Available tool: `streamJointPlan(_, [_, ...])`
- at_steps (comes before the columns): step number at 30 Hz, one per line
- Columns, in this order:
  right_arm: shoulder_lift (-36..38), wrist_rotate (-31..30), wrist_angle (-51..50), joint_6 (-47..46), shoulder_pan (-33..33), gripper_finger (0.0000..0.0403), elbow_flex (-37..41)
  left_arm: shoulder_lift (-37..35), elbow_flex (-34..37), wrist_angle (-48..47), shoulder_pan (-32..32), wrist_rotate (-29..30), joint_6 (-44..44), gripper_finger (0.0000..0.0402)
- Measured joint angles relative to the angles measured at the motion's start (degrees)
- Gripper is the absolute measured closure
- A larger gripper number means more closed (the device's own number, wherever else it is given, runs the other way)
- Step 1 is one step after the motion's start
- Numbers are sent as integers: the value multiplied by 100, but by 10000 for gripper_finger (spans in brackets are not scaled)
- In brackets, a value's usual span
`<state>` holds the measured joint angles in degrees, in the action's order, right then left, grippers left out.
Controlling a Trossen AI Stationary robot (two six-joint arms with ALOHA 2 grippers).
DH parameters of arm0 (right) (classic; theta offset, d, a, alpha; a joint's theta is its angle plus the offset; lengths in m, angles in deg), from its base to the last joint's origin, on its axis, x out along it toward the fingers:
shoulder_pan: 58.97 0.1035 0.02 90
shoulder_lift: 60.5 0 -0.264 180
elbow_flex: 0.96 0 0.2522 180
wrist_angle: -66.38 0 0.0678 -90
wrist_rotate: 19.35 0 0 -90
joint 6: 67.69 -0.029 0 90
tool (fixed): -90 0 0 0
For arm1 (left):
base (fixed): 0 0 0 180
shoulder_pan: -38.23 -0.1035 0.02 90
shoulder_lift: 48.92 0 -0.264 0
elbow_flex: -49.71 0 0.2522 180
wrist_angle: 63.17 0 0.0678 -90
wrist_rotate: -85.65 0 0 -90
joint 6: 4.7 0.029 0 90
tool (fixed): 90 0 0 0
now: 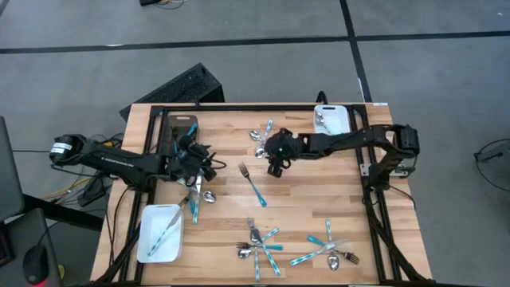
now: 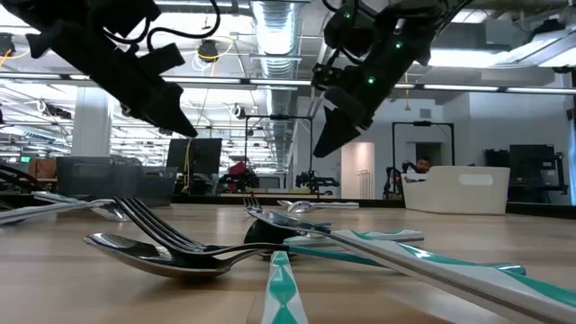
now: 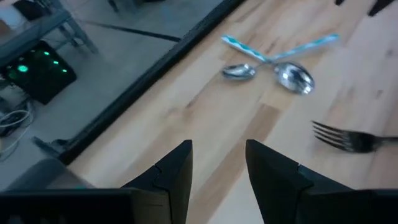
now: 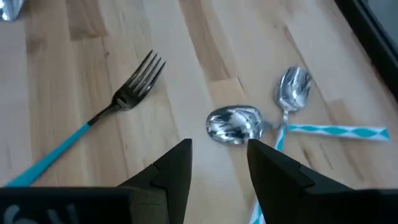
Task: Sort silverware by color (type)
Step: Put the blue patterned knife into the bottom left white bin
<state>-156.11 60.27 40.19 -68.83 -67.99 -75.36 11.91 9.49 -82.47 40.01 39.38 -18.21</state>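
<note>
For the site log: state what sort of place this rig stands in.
Probably a robotics lab or open workshop hall: exposed ceiling ducts and strip lights overhead, workbenches with monitors behind, and a wooden table inside a black frame on grey floor.

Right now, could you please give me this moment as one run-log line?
left gripper: open, empty | right gripper: open, above two spoons | lone fork: mid-table

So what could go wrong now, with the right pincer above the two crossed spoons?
The right pincer hangs open over two spoons whose handles cross, so one grab may lift or drag both. The lone fork lies close by and could be knocked. The left pincer is moving, open, beside other cutlery.
</note>
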Motion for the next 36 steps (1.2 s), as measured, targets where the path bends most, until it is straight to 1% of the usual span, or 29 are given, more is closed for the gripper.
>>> streamJointPlan(3, [0, 124, 262, 532, -109, 223, 0, -401, 0, -270, -194, -7, 45, 265])
streamJointPlan(7, [0, 150, 911, 1273, -202, 223, 0, -919, 0, -591, -520, -88, 43, 265])
streamJointPlan(10, [-3, 143, 1566, 1443, -304, 223, 2, -1134, 112, -513, -751, -82, 68, 265])
streamJointPlan(12, [-32, 36, 1924, 1158, -405, 223, -4, -1140, 197, -421, -871, 1, 103, 265])
streamJointPlan(15, [-47, -29, 1950, 680, -613, 223, -2, -1131, 329, -382, -1054, 148, 218, 265])
streamJointPlan(17, [-42, -29, 1922, 356, -736, 223, -7, -1139, 325, -376, -1192, 93, 335, 265])
streamJointPlan(20, [75, -23, 1385, -92, -848, 223, -195, -1233, 23, -378, -1423, -236, 530, 265])
streamJointPlan(24, [102, 48, 1311, -754, -962, 223, -408, -1350, -484, -377, -1633, -1047, 419, 265])
streamJointPlan(26, [43, 152, 1269, -930, -991, 223, -420, -1346, -596, -374, -1669, -1250, 298, 265])
streamJointPlan(30, [-71, 121, 1178, -783, -846, 223, -420, -1268, -504, -428, -1650, -1320, 340, 265])
streamJointPlan(34, [-566, 129, 1774, -665, -579, 223, -421, -1185, -96, -646, -1533, -1667, 448, 265])
streamJointPlan(35, [-774, 132, 2050, -823, -527, 223, -448, -1167, -16, -644, -1503, -1677, 246, 265])
streamJointPlan(36, [-971, 212, 2369, -1178, -463, 223, -587, -1158, 28, -643, -1480, -1691, -123, 265])
